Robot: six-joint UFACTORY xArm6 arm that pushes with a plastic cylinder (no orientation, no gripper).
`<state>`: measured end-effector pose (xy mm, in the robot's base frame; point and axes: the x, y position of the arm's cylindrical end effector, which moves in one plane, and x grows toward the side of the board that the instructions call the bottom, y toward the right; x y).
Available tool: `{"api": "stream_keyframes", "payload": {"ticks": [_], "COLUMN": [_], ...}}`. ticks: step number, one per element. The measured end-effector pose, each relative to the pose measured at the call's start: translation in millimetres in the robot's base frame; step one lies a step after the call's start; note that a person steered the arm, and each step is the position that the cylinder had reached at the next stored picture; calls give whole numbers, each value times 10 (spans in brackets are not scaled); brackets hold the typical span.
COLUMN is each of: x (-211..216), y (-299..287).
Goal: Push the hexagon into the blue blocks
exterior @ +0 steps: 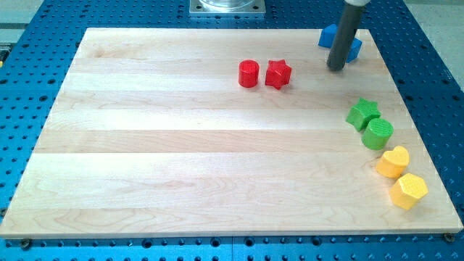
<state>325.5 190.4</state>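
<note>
A pale wooden board [181, 145] lies on a blue perforated table [29, 58]. There is no pincer here, only my tip [336, 69], touching down just in front of the blue blocks [353, 48], which the rod partly hides. The yellow hexagon [409, 191] sits well toward the view's bottom right of my tip, beside a yellow block [393, 161] of unclear shape.

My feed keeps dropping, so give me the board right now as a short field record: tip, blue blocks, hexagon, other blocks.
tip: my tip at the view's top right, just below the blue blocks
blue blocks: blue blocks near the board's top right corner, partly hidden by the rod
hexagon: yellow hexagon at the view's lower right edge, far from the tip
beside hexagon: yellow block
right side: green star, green cylinder
top middle: red cylinder, red star
</note>
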Motion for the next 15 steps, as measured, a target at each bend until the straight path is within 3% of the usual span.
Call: {"api": "stream_keyframes", "payload": {"ticks": [2, 3, 4, 6, 7, 8, 10, 12, 14, 15], "x": [1436, 2501, 2924, 2921, 2663, 2382, 2100, 1959, 1050, 1018], "y": [-506, -508, -351, 551, 762, 529, -696, -1276, -238, -169]}}
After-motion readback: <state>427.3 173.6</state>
